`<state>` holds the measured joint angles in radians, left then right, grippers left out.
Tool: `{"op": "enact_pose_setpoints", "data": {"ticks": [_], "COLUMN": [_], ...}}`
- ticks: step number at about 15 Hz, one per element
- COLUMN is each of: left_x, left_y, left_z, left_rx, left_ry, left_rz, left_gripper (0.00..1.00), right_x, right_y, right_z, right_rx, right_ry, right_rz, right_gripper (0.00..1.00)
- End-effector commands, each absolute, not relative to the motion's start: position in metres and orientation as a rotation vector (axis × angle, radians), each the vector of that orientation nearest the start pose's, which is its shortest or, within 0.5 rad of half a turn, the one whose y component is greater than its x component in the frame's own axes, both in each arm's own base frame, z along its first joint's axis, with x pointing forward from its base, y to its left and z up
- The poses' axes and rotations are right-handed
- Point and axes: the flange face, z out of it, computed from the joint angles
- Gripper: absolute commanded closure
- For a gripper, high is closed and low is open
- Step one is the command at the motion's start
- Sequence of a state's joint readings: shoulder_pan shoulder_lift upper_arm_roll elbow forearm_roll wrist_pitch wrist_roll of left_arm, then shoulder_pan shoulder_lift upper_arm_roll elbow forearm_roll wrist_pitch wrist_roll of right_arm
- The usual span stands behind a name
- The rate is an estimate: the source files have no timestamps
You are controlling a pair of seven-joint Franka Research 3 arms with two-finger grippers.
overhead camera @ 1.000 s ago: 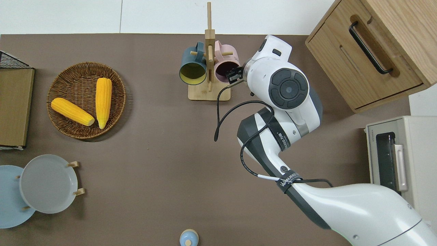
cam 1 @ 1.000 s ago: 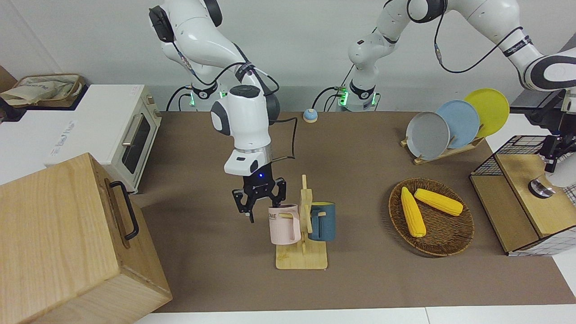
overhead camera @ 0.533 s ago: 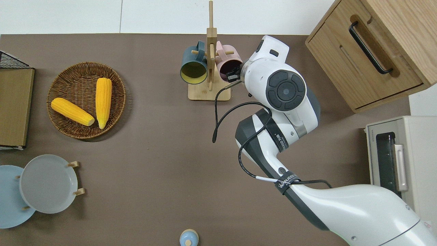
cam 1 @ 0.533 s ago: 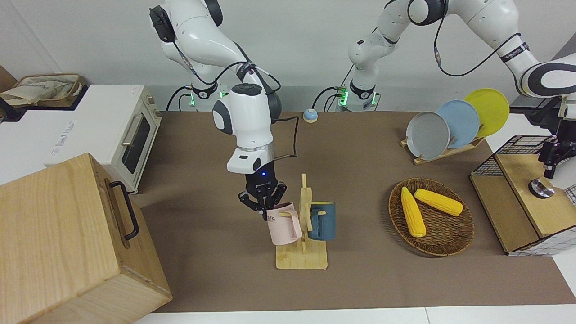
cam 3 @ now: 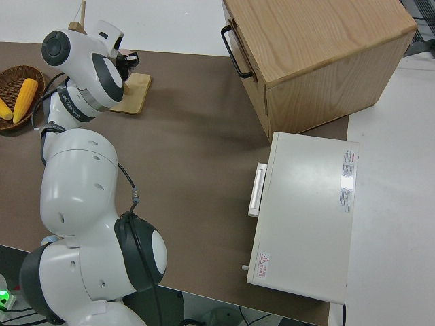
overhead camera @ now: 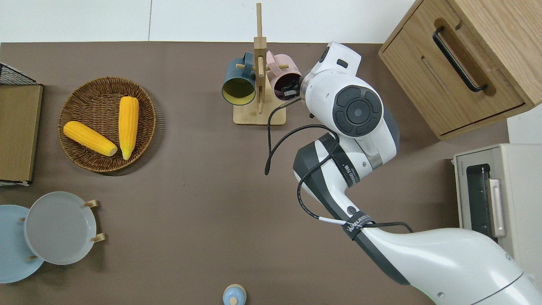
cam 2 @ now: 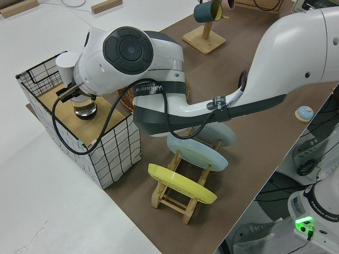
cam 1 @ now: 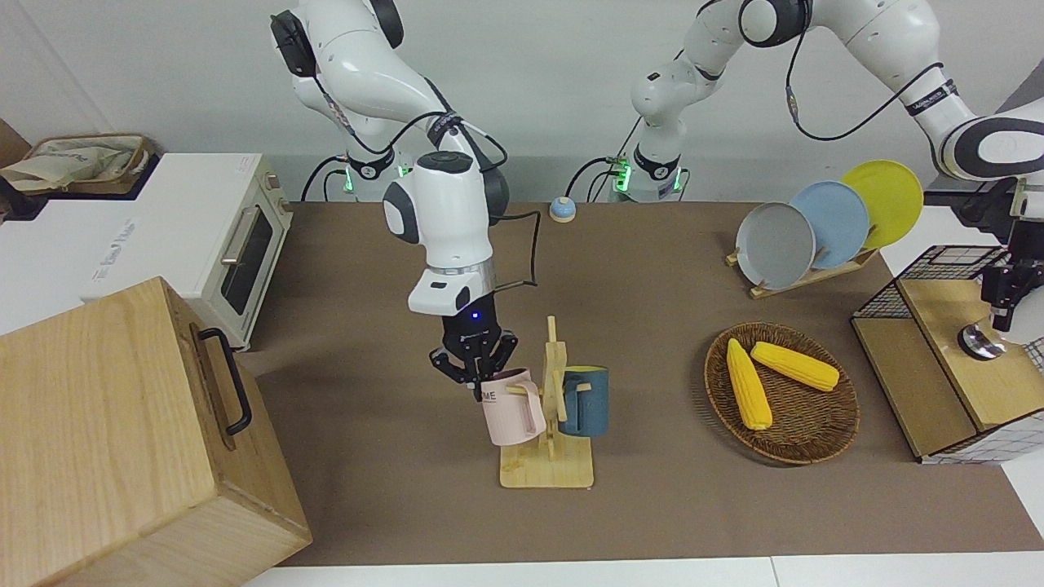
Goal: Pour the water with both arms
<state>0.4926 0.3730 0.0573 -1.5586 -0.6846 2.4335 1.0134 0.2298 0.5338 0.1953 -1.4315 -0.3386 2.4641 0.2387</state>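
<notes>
My right gripper [cam 1: 478, 381] [overhead camera: 290, 90] is shut on the rim of a pink mug [cam 1: 510, 412] [overhead camera: 281, 79]. The mug hangs tilted on a wooden mug rack [cam 1: 546, 473] [overhead camera: 259, 115]. A dark blue mug [cam 1: 587, 403] [overhead camera: 239, 83] hangs on the rack's other peg, toward the left arm's end. My left gripper [cam 1: 1003, 303] [cam 2: 72, 94] is closed on a clear glass [cam 1: 980, 342] [cam 2: 83, 109], which stands on a wooden board in a wire basket [cam 2: 111, 153]. I cannot make out any water in the glass.
A wicker basket [cam 1: 824, 440] holds two corn cobs. A plate rack [cam 1: 807, 277] carries grey, blue and yellow plates. A large wooden box [cam 1: 106, 440] and a toaster oven [cam 1: 245, 244] stand at the right arm's end. A small blue knob [cam 1: 562, 209] sits near the robots.
My right gripper went from open beside the pink mug to shut on its rim, and the mug now hangs tilted. The left arm shifted only slightly.
</notes>
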Motion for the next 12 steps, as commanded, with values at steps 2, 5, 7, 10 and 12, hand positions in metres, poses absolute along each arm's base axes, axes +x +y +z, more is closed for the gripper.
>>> {"op": "enact_pose_setpoints", "data": {"ticks": [2, 5, 7, 10, 12], "left_x": [0.616, 0.615, 0.612, 0.612, 0.608], "left_y": [0.361, 0.358, 0.35, 0.322, 0.305], "left_z": [0.515, 0.529, 0.548, 0.586, 0.61], "left_rx": [-2.945, -2.952, -2.955, -2.93, -2.927], "left_ry": [0.029, -0.026, -0.082, -0.108, -0.155], "left_rz": [-1.21, -1.225, -1.24, -1.189, -1.161], "left_gripper": [1.0, 1.0, 1.0, 1.0, 1.0], "right_x": [0.692, 0.688, 0.689, 0.69, 0.688], "right_y": [0.264, 0.259, 0.246, 0.227, 0.218], "right_z": [0.462, 0.471, 0.475, 0.481, 0.49], "right_rx": [-3.025, -3.054, -3.077, -3.117, -3.141], "right_ry": [-0.52, -0.515, -0.512, -0.51, -0.501], "right_rz": [-0.832, -0.797, -0.777, -0.729, -0.701], "right_gripper": [1.0, 1.0, 1.0, 1.0, 1.0]}}
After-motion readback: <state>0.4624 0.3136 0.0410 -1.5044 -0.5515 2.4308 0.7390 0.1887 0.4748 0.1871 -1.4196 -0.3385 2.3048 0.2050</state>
